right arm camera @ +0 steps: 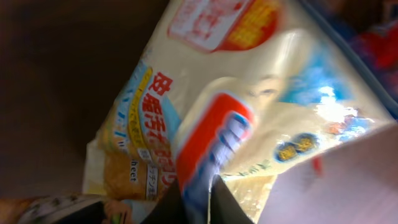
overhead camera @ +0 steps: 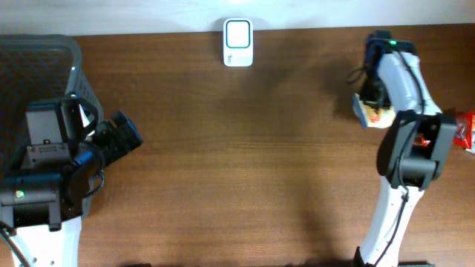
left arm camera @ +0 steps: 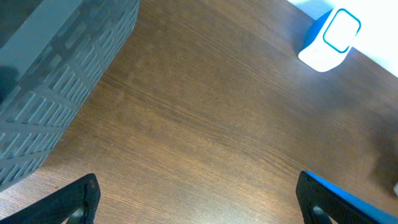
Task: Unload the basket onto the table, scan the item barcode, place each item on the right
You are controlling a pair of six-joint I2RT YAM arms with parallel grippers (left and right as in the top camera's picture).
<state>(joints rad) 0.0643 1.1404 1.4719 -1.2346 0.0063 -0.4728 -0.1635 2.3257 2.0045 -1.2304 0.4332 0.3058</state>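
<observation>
The right fingers (overhead camera: 369, 102) clamped on the packet (right arm camera: 186, 93) at 2 o'clock; left fingers (overhead camera: 128, 136) stood apart. It looked light, soft, slippery, so an edge pinch seemed best.

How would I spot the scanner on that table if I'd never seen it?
Look along the far edge of the brown table, near its middle. The scanner sits alone, between the grey basket on the left and the packet on the right. It is the only small white box, with a blue-outlined square on its face.
</observation>
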